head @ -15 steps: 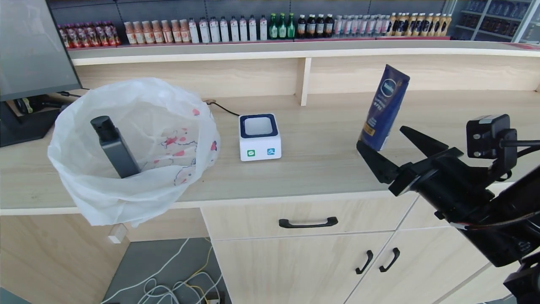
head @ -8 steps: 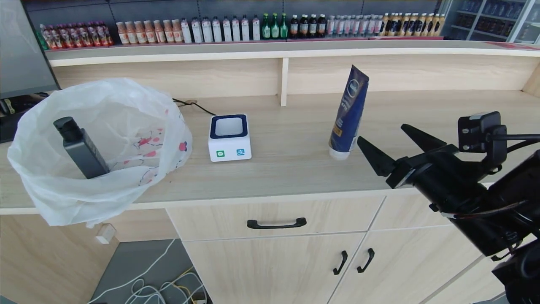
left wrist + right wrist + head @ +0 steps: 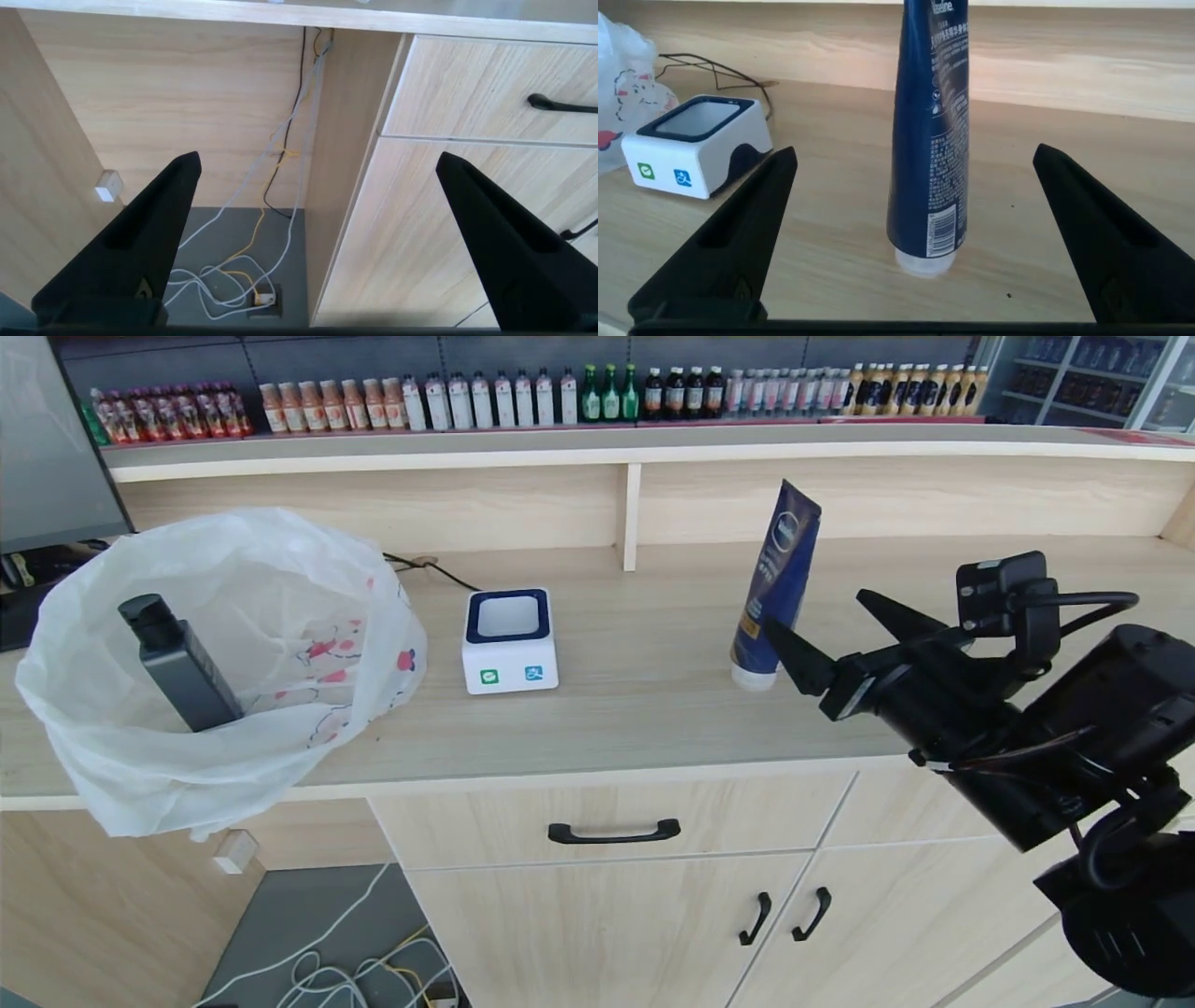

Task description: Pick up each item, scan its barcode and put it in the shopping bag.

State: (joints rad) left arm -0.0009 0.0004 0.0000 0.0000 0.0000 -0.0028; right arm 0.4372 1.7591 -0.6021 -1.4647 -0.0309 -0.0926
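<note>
The blue tube (image 3: pixel 778 583) is standing upright on its cap toward the right of the counter (image 3: pixel 635 709), well apart from the shopping bag (image 3: pixel 308 579). It is looking like a light, soft plastic tube with a glossy skin, so a hard squeeze is likely to dent it and a loose one may let it slip. Balanced on that small cap, it is probably going to tip at a sideways nudge. The rounder middle of the body seems the best place to take hold, leaving the barcode (image 3: pixel 943 229) near the lower end uncovered.

The right claw (image 3: pixel 815 611) is hovering just beside the tube with its jaws spread wide and holding nothing; the tube is sitting between them in the right wrist view, untouched. The left claw (image 3: pixel 318 159) is hanging below counter level, also wide open and empty, facing the cupboard front.

The white scanner (image 3: pixel 510 639) is sitting between bag and tube. The bag is slumping at the counter's left end with a dark bottle (image 3: pixel 182 663) leaning inside. The counter is pale wood-grain, smooth and flat. Behind it, a shelf (image 3: pixel 560 434) is carrying rows of drink bottles, and cables (image 3: pixel 373 971) are lying on the floor below.
</note>
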